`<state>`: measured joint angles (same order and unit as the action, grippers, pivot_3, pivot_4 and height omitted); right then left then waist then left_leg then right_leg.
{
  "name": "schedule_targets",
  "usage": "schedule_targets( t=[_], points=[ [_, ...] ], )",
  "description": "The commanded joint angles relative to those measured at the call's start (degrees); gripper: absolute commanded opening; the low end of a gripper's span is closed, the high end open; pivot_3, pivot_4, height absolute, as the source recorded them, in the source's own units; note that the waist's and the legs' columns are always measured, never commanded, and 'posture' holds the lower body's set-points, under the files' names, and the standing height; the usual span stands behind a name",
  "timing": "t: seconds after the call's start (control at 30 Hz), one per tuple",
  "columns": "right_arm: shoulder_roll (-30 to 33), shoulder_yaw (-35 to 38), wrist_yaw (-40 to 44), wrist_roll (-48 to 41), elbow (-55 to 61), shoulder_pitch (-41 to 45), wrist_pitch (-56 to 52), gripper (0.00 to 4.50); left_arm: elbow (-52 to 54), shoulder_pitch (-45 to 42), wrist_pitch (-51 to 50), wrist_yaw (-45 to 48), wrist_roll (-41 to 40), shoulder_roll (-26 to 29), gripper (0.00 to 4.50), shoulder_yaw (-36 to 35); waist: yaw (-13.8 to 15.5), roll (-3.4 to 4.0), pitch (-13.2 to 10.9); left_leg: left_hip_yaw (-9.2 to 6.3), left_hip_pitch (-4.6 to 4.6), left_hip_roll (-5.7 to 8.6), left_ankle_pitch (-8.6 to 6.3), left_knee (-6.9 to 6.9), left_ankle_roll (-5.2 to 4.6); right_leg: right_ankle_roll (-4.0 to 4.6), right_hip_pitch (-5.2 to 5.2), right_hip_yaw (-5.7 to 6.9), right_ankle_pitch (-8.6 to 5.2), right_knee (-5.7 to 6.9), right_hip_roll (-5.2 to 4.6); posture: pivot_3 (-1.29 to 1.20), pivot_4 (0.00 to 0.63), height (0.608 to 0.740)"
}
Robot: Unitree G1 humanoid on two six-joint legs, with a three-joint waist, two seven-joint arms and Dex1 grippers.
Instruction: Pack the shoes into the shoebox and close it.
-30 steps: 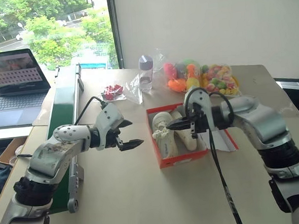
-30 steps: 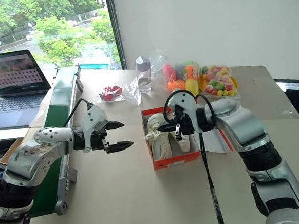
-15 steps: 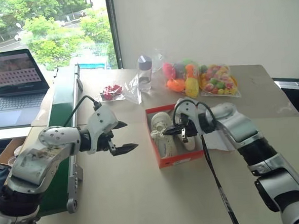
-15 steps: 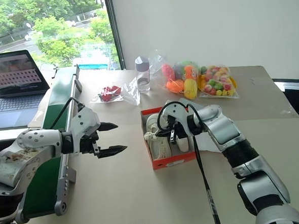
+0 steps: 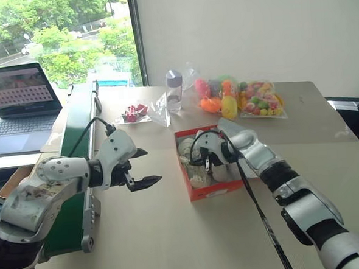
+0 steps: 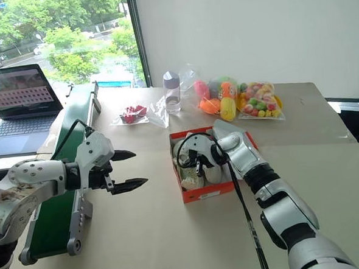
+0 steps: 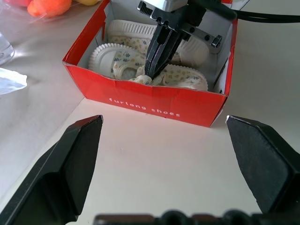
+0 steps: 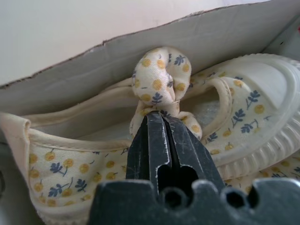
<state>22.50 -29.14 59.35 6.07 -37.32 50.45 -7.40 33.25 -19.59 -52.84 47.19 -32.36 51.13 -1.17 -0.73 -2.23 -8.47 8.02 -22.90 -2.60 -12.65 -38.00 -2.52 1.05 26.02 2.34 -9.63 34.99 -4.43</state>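
Shoebox (image 5: pixel 208 190) sits mid-worktop (image 5: pixel 173 232), lid flap lying open on its 3 o'clock side. Both shoes (image 7: pixel 140 65) are inside, side by side, soles ribbed, fabric cream w/ small yellow and blue flower print.

R arm reaches from lower right, forearm angled up toward 10 o'clock, wrist bent so the right tool (image 7: pixel 151 72) dips down into the box. Its fingers are pressed together, tips at the knotted fabric bow (image 8: pixel 159 79) of the shoe nearest the box's left wall; wrist view shows tips against the base of the knot, can't tell if any fabric is pinched. Black cable (image 5: pixel 257 209) hangs off the R forearm across the worktop.

L arm comes in from lower left, elbow out, forearm roughly level pointing to 3 o'clock. Left tool (image 5: pixel 140 168) is spread wide, holding nothing, hovering above bare worktop at 9 o'clock of the box, well apart from it.

Behind box at 12: clear bottle (image 5: pixel 174 89), bags of colourful toys (image 5: pixel 241 97). Green tray (image 5: pixel 76 135) and laptop (image 5: pixel 19 107) at far 9–10 o'clock.
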Motion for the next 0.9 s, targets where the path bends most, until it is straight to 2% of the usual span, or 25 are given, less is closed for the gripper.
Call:
schedule_targets(
  t=[0.03,0.17,0.3,0.43,0.57,0.67,0.77,0.9],
  points=[
    [1.74,-2.98,-5.44,8.20,-4.57,-1.98,1.71,0.07,1.66,-0.94,0.34,0.03,-0.88,0.17,4.50,-0.39,0.12,-0.05,0.03,-0.02,0.08,-0.01,0.03,0.00,0.03,0.01,-0.09,0.01,-0.01,0.00,0.00,0.00,0.150,0.740],
    [3.07,-0.28,-5.57,7.43,2.95,-3.11,-1.25,0.07,0.50,-2.10,1.46,1.72,-0.50,0.48,4.50,1.82,0.59,-0.05,0.03,-0.03,0.17,-0.01,0.04,0.00,0.04,0.02,0.00,0.00,-0.02,-0.09,-0.06,0.00,0.150,0.740],
    [5.37,7.39,-0.35,-1.01,18.97,-5.30,-14.28,0.07,-1.57,-4.00,2.98,5.11,0.38,1.25,4.50,4.79,1.42,-0.02,0.01,-0.01,-0.15,0.00,0.05,0.00,0.04,0.02,0.10,-0.01,-0.01,-0.02,-0.10,0.00,0.150,0.740],
    [8.21,18.96,3.90,-15.96,39.57,-5.50,-38.88,0.07,-5.06,-7.46,5.24,8.83,1.94,1.34,4.50,8.16,1.40,0.06,-0.05,-0.06,-0.59,-0.06,0.18,0.01,0.09,0.23,0.44,0.02,-0.01,0.08,0.02,0.00,0.150,0.740],
    [16.97,31.76,6.58,-30.03,56.44,-2.57,-60.66,0.07,-9.54,-11.72,7.79,13.62,3.57,1.35,4.50,11.57,1.22,0.09,-0.06,-0.10,-1.19,-0.15,0.20,0.03,-0.41,0.33,1.02,0.10,0.09,0.21,0.25,0.00,0.150,0.740],
    [21.82,39.36,6.23,-37.61,63.58,-3.77,-70.76,0.07,-12.26,-14.27,9.57,16.54,4.61,0.79,4.50,13.55,1.49,0.08,-0.06,-0.20,-1.34,-0.15,0.04,0.03,-0.41,0.33,1.08,0.35,-0.11,0.10,0.29,0.00,0.150,0.740],
    [22.58,46.93,2.96,-41.57,68.96,-8.64,-79.61,0.07,-14.94,-16.45,11.42,19.02,5.78,-0.06,4.50,15.06,1.44,0.00,-0.05,-0.27,-1.28,-0.13,-0.21,0.01,-0.48,0.23,0.92,0.42,-0.24,0.03,0.23,0.00,0.150,0.740],
    [23.95,61.26,0.05,-44.28,80.78,-34.11,-85.05,0.07,-20.79,-20.95,15.35,23.55,8.40,-2.73,4.50,18.67,2.69,-0.09,-0.08,-0.45,-1.29,0.03,-0.27,-0.15,-0.60,-0.04,0.65,0.51,-0.39,-0.01,0.01,0.00,0.150,0.740]
  ],
)
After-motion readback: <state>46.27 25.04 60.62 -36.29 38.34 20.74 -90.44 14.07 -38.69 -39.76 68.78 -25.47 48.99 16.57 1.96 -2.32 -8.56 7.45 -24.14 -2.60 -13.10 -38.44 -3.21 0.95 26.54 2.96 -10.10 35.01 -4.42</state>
